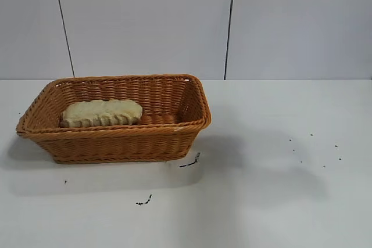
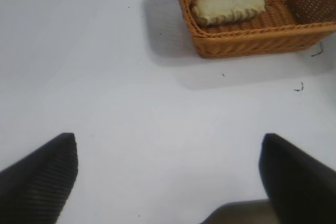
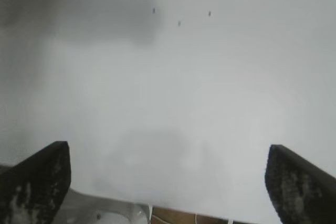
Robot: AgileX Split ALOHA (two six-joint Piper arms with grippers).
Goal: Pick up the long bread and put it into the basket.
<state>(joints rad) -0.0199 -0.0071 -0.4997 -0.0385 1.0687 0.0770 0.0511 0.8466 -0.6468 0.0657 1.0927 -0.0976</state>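
Observation:
The long bread (image 1: 101,112) lies inside the orange-brown wicker basket (image 1: 186,94) on the left half of the white table, its pale cream side up. In the left wrist view the bread (image 2: 229,7) and the basket (image 2: 247,40) show far off. My left gripper (image 2: 168,145) is open and empty, above bare table well away from the basket. My right gripper (image 3: 168,153) is open and empty, above the table's front edge. Neither arm shows in the exterior view.
Small dark crumbs and marks lie on the table: two dark bits (image 1: 190,162) just in front of the basket and a scatter of specks (image 1: 314,146) at the right. The table's front edge (image 3: 210,214) shows under the right gripper.

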